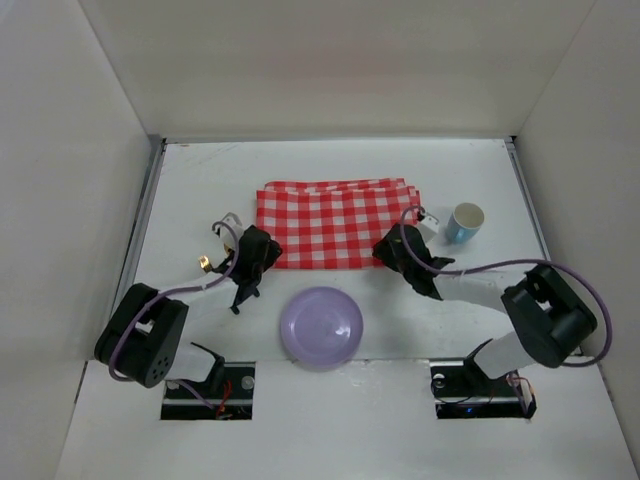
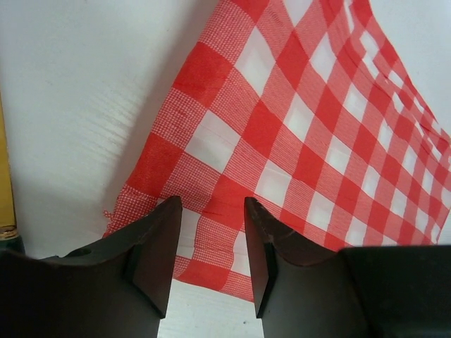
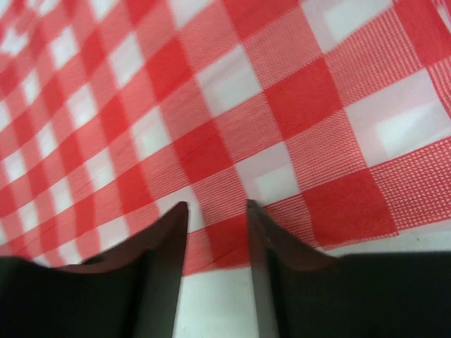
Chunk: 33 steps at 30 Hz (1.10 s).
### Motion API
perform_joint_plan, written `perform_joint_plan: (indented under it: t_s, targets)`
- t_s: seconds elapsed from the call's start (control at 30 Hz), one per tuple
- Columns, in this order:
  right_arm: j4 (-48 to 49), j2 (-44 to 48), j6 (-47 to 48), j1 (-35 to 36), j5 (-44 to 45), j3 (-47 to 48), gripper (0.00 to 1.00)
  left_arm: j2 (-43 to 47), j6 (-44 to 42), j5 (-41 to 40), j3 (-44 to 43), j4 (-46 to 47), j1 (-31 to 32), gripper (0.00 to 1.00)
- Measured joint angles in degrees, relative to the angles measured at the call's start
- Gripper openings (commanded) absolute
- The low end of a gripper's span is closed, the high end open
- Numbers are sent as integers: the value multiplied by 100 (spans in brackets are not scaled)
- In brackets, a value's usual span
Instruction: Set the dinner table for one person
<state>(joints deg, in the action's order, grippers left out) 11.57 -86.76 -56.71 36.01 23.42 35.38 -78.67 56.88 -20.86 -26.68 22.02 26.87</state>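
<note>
- the table (image 1: 200, 180) is seen as the big white surface filling the view in front of the two arm bases; it is not yet set.
- a red-and-white checked cloth (image 1: 335, 225) lies spread out at mid-table.
- a purple plate (image 1: 321, 326) is parked near the front edge between the bases, apart from the cloth and not on it.
- a blue-and-white cup (image 1: 465, 221) stands upright just beside the cloth's right edge, off the cloth.
- a gold-coloured piece (image 1: 205, 263) is glimpsed by the left arm; probably cutlery, but too small to tell.
- the left fingers (image 2: 155, 246) are placed at the cloth's near-left corner, a narrow gap between them, the hem showing in the gap, nothing clamped.
- the right fingers (image 3: 165, 253) are placed at the near-right edge in the same way: a narrow gap over the hem, nothing held.
- judged progress: early. the cloth has just been let go, laid in place; placing the plate, cup and any cutlery is left.
</note>
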Motion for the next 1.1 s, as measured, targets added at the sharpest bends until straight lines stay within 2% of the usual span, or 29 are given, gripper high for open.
perform_joint_plan:
  t_s: [0.07, 0.17, 0.27, 0.37, 0.5, 0.6, 0.73, 0.8, 0.9, 0.93, 1.0, 1.1]
  targets:
    - [-94, 361, 83, 26, 13, -7, 60, 101, -116, 7, -2, -2, 7, 40]
    - [-251, 1110, 203, 149, 94, -31, 66, 166, -308, 7, -46, -9, 31, 41]
    - [-354, 1808, 297, 492, 199, -105, 66, 168, -409, 15, -107, -11, 35, 40]
    - [-516, 2203, 304, 1023, 175, -291, 64, 234, -483, 44, -111, -50, 42, 34]
    - [-946, 2262, 339, 1849, -15, -551, 65, 702, -750, 114, -109, -44, 177, 22]
    - [-1401, 2146, 363, 2420, -181, -599, 64, 1235, -1012, 195, -79, 136, 407, 18]
    - [-1644, 1740, 413, 2710, -332, -597, 55, 1849, -1211, 269, 122, 321, 595, 18]
    - [-1690, 1460, 428, 2710, -382, -595, 47, 2035, -1250, 271, 286, 345, 584, 21]
    - [-1685, 1113, 444, 2708, -391, -546, 18, 2168, -1279, 264, 531, 302, 525, 24]
    - [-1661, 1054, 435, 2706, -417, -514, 12, 2184, -1283, 264, 586, 256, 496, 25]
    - [-1598, 1047, 389, 2715, -439, -481, 9, 2218, -1290, 260, 658, 181, 413, 27]
    - [-1674, 1410, 420, 2787, -431, -476, 8, 2367, -1292, 234, 710, 122, 247, 30]
